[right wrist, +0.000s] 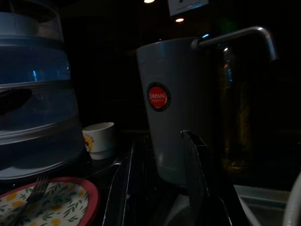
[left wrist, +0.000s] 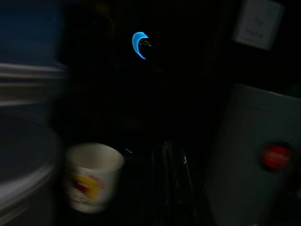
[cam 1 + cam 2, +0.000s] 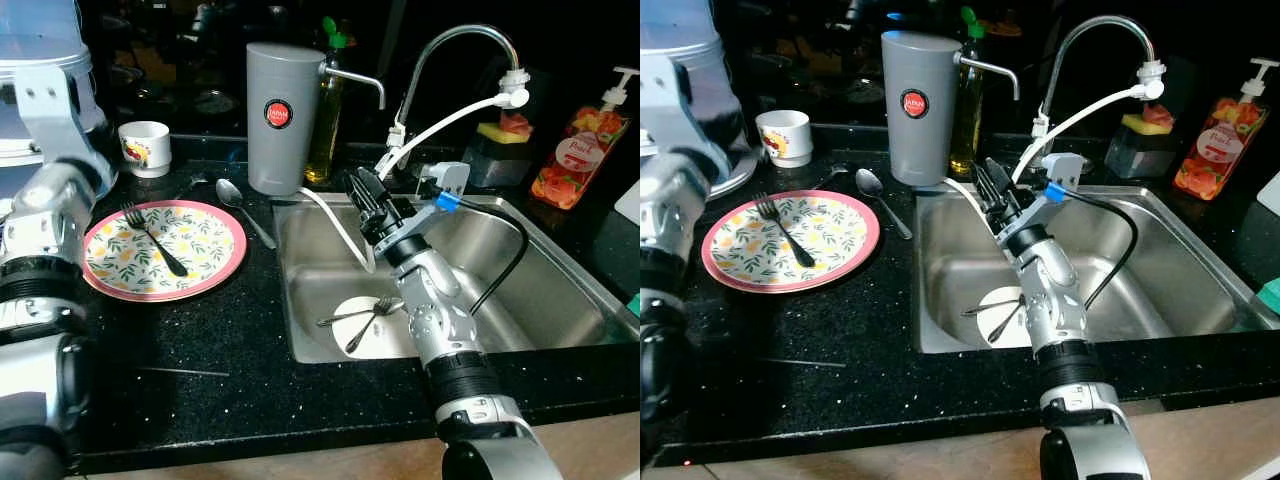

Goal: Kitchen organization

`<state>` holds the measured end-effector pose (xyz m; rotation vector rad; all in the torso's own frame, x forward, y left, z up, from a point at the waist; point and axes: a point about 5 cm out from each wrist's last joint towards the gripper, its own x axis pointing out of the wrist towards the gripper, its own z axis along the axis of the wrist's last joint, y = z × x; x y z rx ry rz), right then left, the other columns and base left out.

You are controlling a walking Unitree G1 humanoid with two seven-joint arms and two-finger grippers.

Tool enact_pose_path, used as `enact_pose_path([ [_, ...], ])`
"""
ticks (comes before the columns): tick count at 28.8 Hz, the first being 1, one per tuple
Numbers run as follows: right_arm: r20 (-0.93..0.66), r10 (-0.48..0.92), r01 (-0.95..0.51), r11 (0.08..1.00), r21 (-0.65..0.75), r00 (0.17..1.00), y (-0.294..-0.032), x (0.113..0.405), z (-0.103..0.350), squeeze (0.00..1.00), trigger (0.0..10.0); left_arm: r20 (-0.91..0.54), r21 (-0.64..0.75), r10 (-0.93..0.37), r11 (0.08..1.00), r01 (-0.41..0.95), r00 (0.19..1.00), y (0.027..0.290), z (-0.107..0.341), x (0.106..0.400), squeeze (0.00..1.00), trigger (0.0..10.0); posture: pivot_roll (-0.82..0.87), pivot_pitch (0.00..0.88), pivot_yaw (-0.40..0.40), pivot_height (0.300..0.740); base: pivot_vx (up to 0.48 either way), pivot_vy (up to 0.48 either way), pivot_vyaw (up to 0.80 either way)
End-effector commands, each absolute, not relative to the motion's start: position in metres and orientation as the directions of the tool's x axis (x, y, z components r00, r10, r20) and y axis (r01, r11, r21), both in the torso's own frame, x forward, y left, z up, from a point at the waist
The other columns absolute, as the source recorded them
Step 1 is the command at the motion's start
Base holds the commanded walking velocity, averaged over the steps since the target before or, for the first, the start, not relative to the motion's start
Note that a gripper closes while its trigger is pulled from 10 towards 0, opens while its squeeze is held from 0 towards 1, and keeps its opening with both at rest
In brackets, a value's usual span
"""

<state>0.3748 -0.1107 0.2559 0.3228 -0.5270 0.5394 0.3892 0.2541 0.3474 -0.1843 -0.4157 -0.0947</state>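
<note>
Black speckled countertop (image 3: 230, 350): floral plate (image 3: 205, 250), spoon (image 3: 240, 205), white cup (image 3: 146, 147), grey dispenser (image 3: 282, 120), soap bottle (image 3: 580, 150).

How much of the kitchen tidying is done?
Not much looks done. A fork lies on the plate, a spoon on the counter, and cutlery on a dish in the sink. The right gripper hangs open and empty over the sink's corner.

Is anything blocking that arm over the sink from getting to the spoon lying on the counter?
Nothing visible does. The right gripper hangs open above the sink's left edge, and the spoon lies on bare black counter just to its left, beside the grey water dispenser, which stands behind that path.
</note>
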Motion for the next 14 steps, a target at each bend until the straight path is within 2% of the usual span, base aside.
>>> enact_pose_path([
  [1, 0.554, 0.382, -0.549, 0.819, 0.168, 0.740, -0.116, 0.376, 0.257, 0.00, 10.0, 0.466, -0.247, -0.098, 0.940, 0.236, 0.879, 0.246, 0.357, 0.387, 0.00, 0.0, 0.07, 0.040, -0.090, 0.740, 0.000, 0.000, 0.00],
  [3, 0.558, 0.382, -0.550, 0.818, 0.167, 0.737, -0.116, 0.376, 0.259, 0.00, 10.0, 0.492, -0.280, -0.136, 0.911, 0.303, 0.860, 0.241, 0.358, 0.385, 0.00, 0.0, 0.07, 0.038, -0.087, 0.740, 0.000, 0.000, 0.00],
  [6, 0.560, 0.382, -0.552, 0.817, 0.167, 0.735, -0.116, 0.376, 0.259, 0.00, 10.0, 0.484, -0.265, -0.155, 0.912, 0.313, 0.861, 0.239, 0.355, 0.384, 0.00, 0.0, 0.07, 0.038, -0.087, 0.740, 0.000, 0.000, 0.00],
  [7, 0.563, 0.387, -0.558, 0.814, 0.165, 0.730, -0.114, 0.375, 0.261, 0.00, 10.0, 0.306, -0.162, -0.089, 0.976, 0.143, 0.948, 0.245, 0.328, 0.390, 0.00, 0.0, 0.07, 0.039, -0.087, 0.740, 0.000, 0.000, 0.00],
  [8, 0.564, 0.389, -0.560, 0.812, 0.164, 0.729, -0.114, 0.375, 0.261, 0.00, 10.0, 0.233, -0.116, -0.036, 0.991, 0.064, 0.972, 0.250, 0.317, 0.392, 0.00, 0.0, 0.07, 0.039, -0.087, 0.740, 0.000, 0.000, 0.00],
  [9, 0.564, 0.389, -0.560, 0.812, 0.164, 0.729, -0.114, 0.375, 0.261, 0.00, 10.0, 0.233, -0.116, -0.036, 0.991, 0.064, 0.972, 0.250, 0.317, 0.392, 0.00, 0.0, 0.07, 0.039, -0.087, 0.740, 0.000, 0.000, 0.00],
  [10, 0.564, 0.393, -0.564, 0.809, 0.164, 0.727, -0.113, 0.375, 0.261, 0.00, 10.0, 0.156, -0.109, 0.057, 0.993, -0.040, 0.986, 0.258, 0.306, 0.394, 0.13, 0.0, 0.07, 0.038, -0.086, 0.740, 0.000, 0.000, 0.00],
  [11, 0.564, 0.393, -0.564, 0.809, 0.164, 0.727, -0.113, 0.375, 0.261, 0.00, 10.0, 0.156, -0.109, 0.057, 0.993, -0.040, 0.986, 0.258, 0.306, 0.394, 0.13, 0.0, 0.07, 0.038, -0.086, 0.740, 0.000, 0.000, 0.00],
  [12, 0.563, 0.397, -0.568, 0.807, 0.163, 0.725, -0.113, 0.375, 0.260, 0.00, 10.0, 0.083, -0.084, 0.126, 0.989, -0.119, 0.989, 0.263, 0.296, 0.394, 1.00, 10.0, 0.07, 0.038, -0.086, 0.740, 0.000, 0.000, 0.00],
  [14, 0.562, 0.399, -0.570, 0.805, 0.163, 0.724, -0.112, 0.375, 0.260, 0.00, 10.0, 0.031, -0.081, 0.162, 0.984, -0.159, 0.986, 0.264, 0.289, 0.393, 1.00, 10.0, 0.07, 0.038, -0.087, 0.740, 0.000, 0.000, 0.00],
])
